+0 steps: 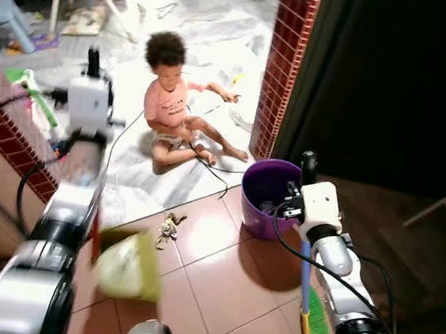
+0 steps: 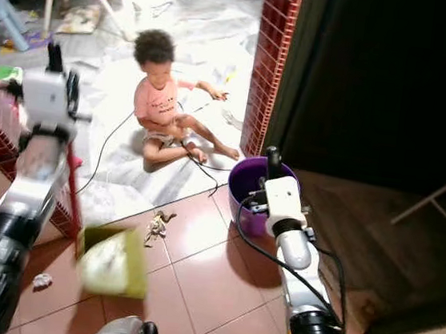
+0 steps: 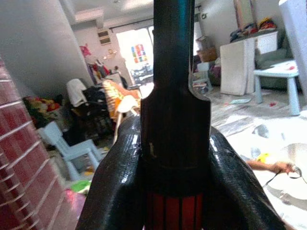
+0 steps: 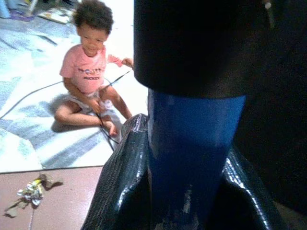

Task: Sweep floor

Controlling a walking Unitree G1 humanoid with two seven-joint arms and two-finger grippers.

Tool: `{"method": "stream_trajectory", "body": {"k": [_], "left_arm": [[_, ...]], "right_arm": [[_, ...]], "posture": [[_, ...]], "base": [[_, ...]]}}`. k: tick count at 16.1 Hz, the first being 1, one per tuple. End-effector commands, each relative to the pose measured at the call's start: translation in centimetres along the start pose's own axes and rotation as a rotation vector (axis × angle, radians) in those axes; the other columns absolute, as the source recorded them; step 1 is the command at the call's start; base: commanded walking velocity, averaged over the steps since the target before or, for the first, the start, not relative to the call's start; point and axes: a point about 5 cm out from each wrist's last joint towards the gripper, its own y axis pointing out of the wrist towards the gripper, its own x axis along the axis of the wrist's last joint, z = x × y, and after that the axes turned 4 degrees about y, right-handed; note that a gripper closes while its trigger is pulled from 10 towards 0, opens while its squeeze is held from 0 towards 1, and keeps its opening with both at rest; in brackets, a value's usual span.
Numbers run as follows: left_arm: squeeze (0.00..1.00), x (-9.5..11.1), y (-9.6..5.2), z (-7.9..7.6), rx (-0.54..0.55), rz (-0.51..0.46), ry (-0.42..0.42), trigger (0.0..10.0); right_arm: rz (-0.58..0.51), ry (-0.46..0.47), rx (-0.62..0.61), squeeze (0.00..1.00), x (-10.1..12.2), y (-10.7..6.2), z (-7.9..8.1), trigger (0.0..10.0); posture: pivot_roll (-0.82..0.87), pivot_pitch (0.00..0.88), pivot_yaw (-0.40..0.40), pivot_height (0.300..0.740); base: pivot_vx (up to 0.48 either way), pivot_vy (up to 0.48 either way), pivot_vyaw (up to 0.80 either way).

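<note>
1. our left end effector point(image 3: 175, 191) pinches the red-and-black dustpan handle point(image 3: 173, 96); yellow-green plastic dustpan point(image 1: 127, 265) hangs just above the brown tiled floor point(image 1: 218, 283).
2. our right end effector point(image 4: 184, 191) pinches the blue broom handle point(image 4: 192, 153) beside the purple plastic bucket point(image 1: 266, 194).
3. crumpled paper scrap point(image 1: 169, 227) lies near the seated child in a pink shirt point(image 1: 170, 100).

I see a child in a pink shirt point(image 1: 166, 100) sitting on the pale floor beyond the brick pillar point(image 1: 287, 57) (holding a thin cable), a purple bucket point(image 1: 267, 190) nearby.

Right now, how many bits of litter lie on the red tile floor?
2 visible: a crumpled scrap near the tile edge beside the purple bin, and a small white scrap near the brick wall. The dustpan may hide more.
</note>
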Motion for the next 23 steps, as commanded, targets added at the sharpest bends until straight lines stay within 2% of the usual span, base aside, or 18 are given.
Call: {"method": "stream_trajectory", "body": {"k": [1, 3, 5, 8, 10, 13, 15, 21, 23], "left_arm": [[0.00, 1.9, 0.7, 0.7, 0.007, -0.100, 0.041, 10.0], [0.00, 1.0, -0.3, 0.8, 0.006, -0.065, 0.045, 10.0], [0.00, -0.8, -1.6, 0.6, -0.002, 0.029, 0.032, 10.0], [0.00, -1.7, -3.0, 0.1, -0.021, 0.088, 0.038, 10.0], [0.00, -1.9, -3.5, -0.1, -0.030, 0.113, 0.047, 10.0], [0.00, -1.8, -3.5, -0.3, -0.032, 0.125, 0.035, 10.0], [0.00, -1.8, -3.4, -0.3, -0.029, 0.142, 0.023, 10.0], [0.00, -1.6, -3.2, -0.9, -0.040, 0.152, -0.020, 10.0], [0.00, -1.5, -3.0, -0.8, -0.037, 0.149, -0.013, 10.0]], "right_arm": [[-0.048, 0.017, 0.022, 0.00, 0.9, 0.5, 0.4, 10.0], [-0.054, 0.019, 0.036, 0.00, 1.1, 0.7, 0.7, 10.0], [-0.067, 0.023, 0.056, 0.00, 1.4, 1.0, 1.1, 10.0], [-0.083, 0.063, 0.107, 0.00, 1.8, 1.2, 1.8, 10.0], [-0.108, 0.096, 0.168, 0.00, 2.3, 1.1, 2.7, 10.0], [-0.115, 0.101, 0.176, 0.00, 2.3, 0.9, 2.8, 10.0], [-0.110, 0.120, 0.190, 0.00, 2.2, 0.8, 2.9, 10.0], [-0.129, 0.126, 0.247, 0.00, 2.5, 0.5, 3.3, 10.0], [-0.135, 0.144, 0.257, 0.00, 2.7, 0.4, 3.5, 10.0]], "posture": [[-0.09, 0.000, 0.049, 0.740], [-0.09, 0.000, 0.047, 0.740], [-0.09, 0.000, 0.045, 0.740], [-0.08, 0.000, 0.044, 0.740], [-0.09, 0.000, 0.047, 0.740], [-0.09, 0.000, 0.047, 0.740], [-0.10, 0.000, 0.047, 0.740], [-0.11, 0.000, 0.040, 0.740], [-0.11, 0.000, 0.040, 0.740]], "base": [[0.000, 0.000, 0.00], [0.000, 0.000, 0.00], [0.000, 0.000, 0.00], [0.000, 0.000, 0.00], [0.000, 0.000, 0.80], [0.000, 0.000, 0.80], [0.000, 0.000, 0.00], [0.000, 0.000, 0.80], [0.000, 0.000, 0.00]]}}
